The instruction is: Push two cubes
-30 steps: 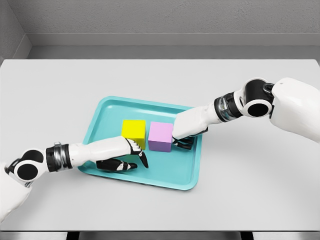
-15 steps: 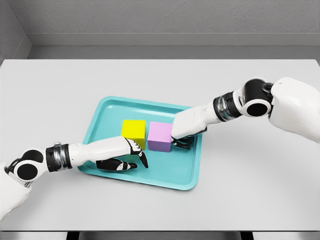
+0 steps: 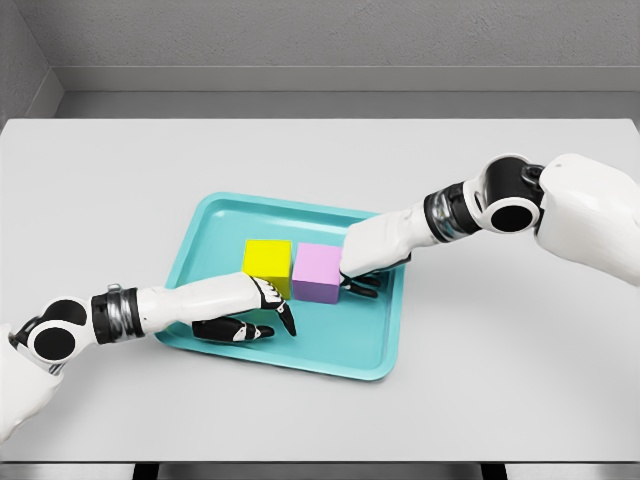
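Cubes: yellow cube (image 3: 267, 261), pink cube (image 3: 318, 271) touching, row left-right.

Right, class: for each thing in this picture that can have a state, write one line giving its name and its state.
yellow cube: upright in the tray, touching the pink cube.
pink cube: upright in the tray, right hand against its right side.
teal tray: flat on the table, holding both cubes.
left hand: fingers relaxed, holding nothing, low beside the yellow cube.
right hand: fingers curled, holding nothing.

We get one head view only, looking down and forward over the worktop (image 3: 100, 170) from the near edge toward the back wall, fairly close, both arms entering from the sides.
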